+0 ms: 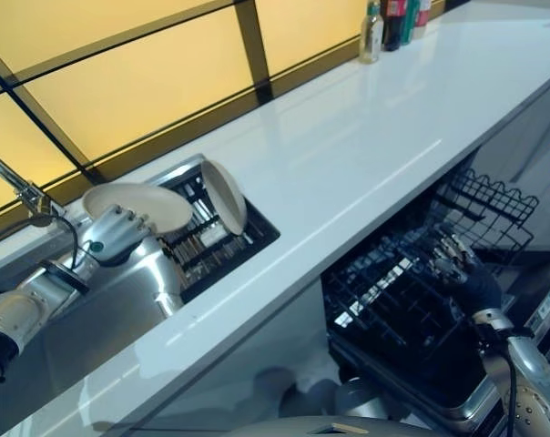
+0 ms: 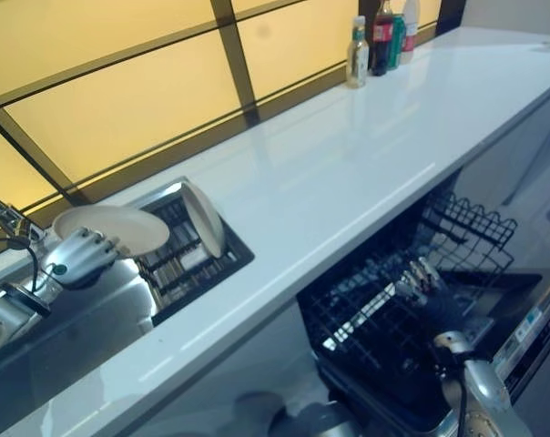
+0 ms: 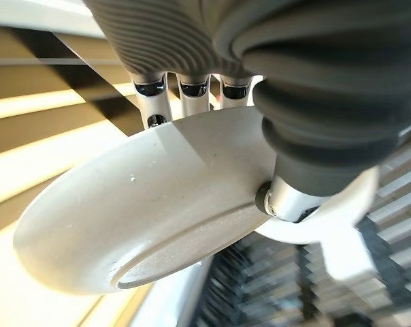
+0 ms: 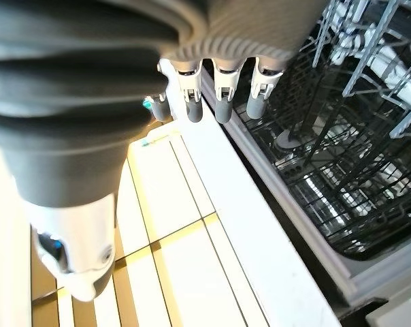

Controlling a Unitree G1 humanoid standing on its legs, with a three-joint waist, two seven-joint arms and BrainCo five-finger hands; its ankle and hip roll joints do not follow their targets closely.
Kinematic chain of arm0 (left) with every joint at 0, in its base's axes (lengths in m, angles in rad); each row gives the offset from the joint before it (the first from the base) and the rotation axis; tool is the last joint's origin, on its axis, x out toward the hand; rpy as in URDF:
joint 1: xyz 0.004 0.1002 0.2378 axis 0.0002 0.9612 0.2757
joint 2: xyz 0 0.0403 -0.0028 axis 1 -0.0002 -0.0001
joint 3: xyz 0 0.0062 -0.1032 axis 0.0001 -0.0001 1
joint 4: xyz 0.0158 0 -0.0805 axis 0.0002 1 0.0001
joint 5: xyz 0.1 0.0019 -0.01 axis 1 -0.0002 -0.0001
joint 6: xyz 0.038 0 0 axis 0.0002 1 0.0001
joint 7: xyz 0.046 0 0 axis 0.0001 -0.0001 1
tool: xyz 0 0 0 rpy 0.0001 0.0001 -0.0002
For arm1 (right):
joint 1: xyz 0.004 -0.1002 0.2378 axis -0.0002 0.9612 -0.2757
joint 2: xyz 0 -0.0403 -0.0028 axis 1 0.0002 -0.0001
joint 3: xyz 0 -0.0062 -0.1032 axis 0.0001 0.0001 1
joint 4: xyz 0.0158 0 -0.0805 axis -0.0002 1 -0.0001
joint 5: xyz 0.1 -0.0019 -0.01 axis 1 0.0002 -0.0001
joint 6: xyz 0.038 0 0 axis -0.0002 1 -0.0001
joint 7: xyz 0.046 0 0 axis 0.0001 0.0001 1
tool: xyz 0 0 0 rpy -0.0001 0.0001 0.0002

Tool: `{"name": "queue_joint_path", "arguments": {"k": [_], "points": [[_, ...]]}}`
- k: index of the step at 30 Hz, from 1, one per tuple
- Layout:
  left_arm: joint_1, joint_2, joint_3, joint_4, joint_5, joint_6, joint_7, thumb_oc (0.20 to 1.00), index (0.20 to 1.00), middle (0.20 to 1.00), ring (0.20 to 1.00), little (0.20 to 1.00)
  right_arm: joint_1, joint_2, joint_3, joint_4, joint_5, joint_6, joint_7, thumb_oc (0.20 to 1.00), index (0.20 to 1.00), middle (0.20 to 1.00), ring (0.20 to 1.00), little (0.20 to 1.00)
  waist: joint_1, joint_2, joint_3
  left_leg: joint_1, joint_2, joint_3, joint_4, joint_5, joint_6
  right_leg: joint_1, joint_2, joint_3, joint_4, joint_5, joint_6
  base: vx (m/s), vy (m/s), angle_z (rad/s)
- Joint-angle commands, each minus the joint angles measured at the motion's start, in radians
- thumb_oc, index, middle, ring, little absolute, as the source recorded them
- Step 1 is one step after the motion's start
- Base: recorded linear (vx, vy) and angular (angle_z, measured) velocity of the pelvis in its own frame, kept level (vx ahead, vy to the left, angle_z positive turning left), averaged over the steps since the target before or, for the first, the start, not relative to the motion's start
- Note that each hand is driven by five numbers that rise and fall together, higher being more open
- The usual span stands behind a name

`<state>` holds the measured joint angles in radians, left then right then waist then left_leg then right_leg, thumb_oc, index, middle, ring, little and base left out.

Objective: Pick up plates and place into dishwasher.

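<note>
My left hand point(image 1: 111, 235) holds a white plate point(image 1: 138, 205) above the sink, fingers behind it and thumb pinching its rim. Up close, the plate point(image 3: 144, 225) shows its underside in the left wrist view. A second white plate point(image 1: 225, 196) stands upright in the black dish rack point(image 1: 220, 244) set in the sink. Low on the right, my right hand point(image 1: 466, 269) hovers over the pulled-out lower rack point(image 1: 393, 291) of the open dishwasher. Its fingers point(image 4: 222, 102) are straight and hold nothing, with the wire rack point(image 4: 348, 150) beyond them.
A long white counter point(image 1: 366, 146) runs between the sink and the dishwasher. Bottles point(image 1: 384, 23) stand at its far end by the window. A faucet point(image 1: 20, 191) rises left of the sink. Another black wire basket point(image 1: 493, 209) sticks out behind the lower rack.
</note>
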<state>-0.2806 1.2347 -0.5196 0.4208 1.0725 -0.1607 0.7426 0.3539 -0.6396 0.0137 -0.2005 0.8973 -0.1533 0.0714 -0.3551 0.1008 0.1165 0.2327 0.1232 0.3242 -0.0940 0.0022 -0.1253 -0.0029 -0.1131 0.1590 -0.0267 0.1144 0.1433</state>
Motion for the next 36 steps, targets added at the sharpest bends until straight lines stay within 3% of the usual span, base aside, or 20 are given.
{"name": "queue_joint_path", "arguments": {"k": [1, 9, 12, 15, 17, 21, 25, 30, 36], "points": [[-0.092, 0.091, 0.12, -0.02, -0.121, 0.02, 0.075, 0.2, 0.2, 0.2, 0.2, 0.2, -0.056, -0.005, 0.04, -0.09, 0.018, -0.097, -0.019, 1.0, 1.0, 1.0, 1.0, 1.0, 0.028, -0.03, -0.078, -0.097, 0.008, -0.022, 0.04, 0.011, 0.052, 0.015, -0.009, -0.065, 0.011, -0.075, 0.041, -0.08, 0.006, 0.02], [-0.085, 0.059, 0.221, -0.068, -0.453, -0.069, 0.157, 0.2, 0.2, 0.2, 0.2, 0.2, -0.113, 0.023, 0.105, -0.065, -0.028, -0.184, -0.08, 1.0, 1.0, 1.0, 1.0, 1.0, 0.068, -0.045, -0.102, -0.102, 0.011, -0.046, 0.03, 0.013, 0.057, 0.02, 0.005, -0.074, 0.008, -0.083, 0.032, -0.1, 0.017, 0.06], [-0.042, -0.02, 0.323, -0.113, -0.576, -0.148, 0.141, 0.2, 0.2, 0.2, 0.2, 0.2, -0.129, 0.045, 0.12, -0.049, -0.077, -0.226, -0.136, 1.0, 1.0, 1.0, 1.0, 1.0, 0.09, -0.057, -0.111, -0.107, 0.01, -0.061, 0.029, 0.013, 0.059, 0.022, 0.006, -0.089, 0.012, -0.089, 0.027, -0.11, 0.022, 0.09], [-0.001, -0.14, 0.426, -0.162, -0.687, -0.268, 0.079, 0.2, 0.2, 0.2, 0.2, 0.2, -0.154, 0.064, 0.12, -0.032, -0.143, -0.267, -0.215, 1.0, 1.0, 1.0, 1.0, 1.0, 0.109, -0.067, -0.118, -0.112, 0.009, -0.082, 0.027, 0.013, 0.061, 0.022, 0.008, -0.1, 0.014, -0.091, 0.022, -0.1, 0.034, 0.16], [0.02, -0.207, 0.477, -0.227, -0.79, -0.321, 0.001, 0.2, 0.2, 0.2, 0.2, 0.2, -0.172, 0.076, 0.097, -0.028, -0.165, -0.279, -0.247, 1.0, 1.0, 1.0, 1.0, 1.0, 0.121, -0.075, -0.126, -0.114, 0.005, -0.1, 0.022, 0.012, 0.062, 0.023, 0.009, -0.106, 0.013, -0.093, 0.02, -0.09, 0.034, 0.17], [0.047, -0.322, 0.522, -0.35, -0.984, -0.362, -0.152, 0.2, 0.2, 0.2, 0.2, 0.2, -0.201, 0.103, 0.07, -0.023, -0.191, -0.284, -0.268, 1.0, 1.0, 1.0, 1.0, 1.0, 0.138, -0.083, -0.136, -0.121, 0.0, -0.127, 0.02, 0.008, 0.066, 0.022, 0.012, -0.109, 0.016, -0.096, 0.017, -0.08, 0.031, 0.11], [0.069, -0.47, 0.538, -0.451, -1.276, -0.408, -0.368, 0.2, 0.2, 0.2, 0.2, 0.2, -0.225, 0.143, 0.061, -0.01, -0.148, -0.277, -0.215, 1.0, 1.0, 1.0, 1.0, 1.0, 0.152, -0.09, -0.139, -0.127, -0.005, -0.147, 0.018, 0.005, 0.068, 0.022, 0.011, -0.112, 0.013, -0.094, 0.014, -0.06, 0.013, 0.08], [0.071, -0.616, 0.502, -0.535, -1.601, -0.399, -0.609, 0.2, 0.2, 0.2, 0.2, 0.2, -0.276, 0.184, 0.067, -0.011, -0.147, -0.246, -0.17, 1.0, 1.0, 1.0, 1.0, 1.0, 0.164, -0.093, -0.137, -0.132, -0.01, -0.161, 0.017, 0.003, 0.072, 0.022, 0.009, -0.116, 0.012, -0.091, 0.01, -0.06, 0.004, 0.03], [0.072, -0.792, 0.411, -0.63, -2.093, -0.334, -0.917, 0.2, 0.2, 0.2, 0.2, 0.2, -0.332, 0.243, 0.111, 0.0, -0.069, -0.178, -0.082, 1.0, 1.0, 1.0, 1.0, 1.0, 0.172, -0.095, -0.134, -0.133, -0.015, -0.165, 0.017, -0.002, 0.076, 0.021, 0.004, -0.12, 0.007, -0.087, 0.006, -0.05, 0.012, -0.01]]}}
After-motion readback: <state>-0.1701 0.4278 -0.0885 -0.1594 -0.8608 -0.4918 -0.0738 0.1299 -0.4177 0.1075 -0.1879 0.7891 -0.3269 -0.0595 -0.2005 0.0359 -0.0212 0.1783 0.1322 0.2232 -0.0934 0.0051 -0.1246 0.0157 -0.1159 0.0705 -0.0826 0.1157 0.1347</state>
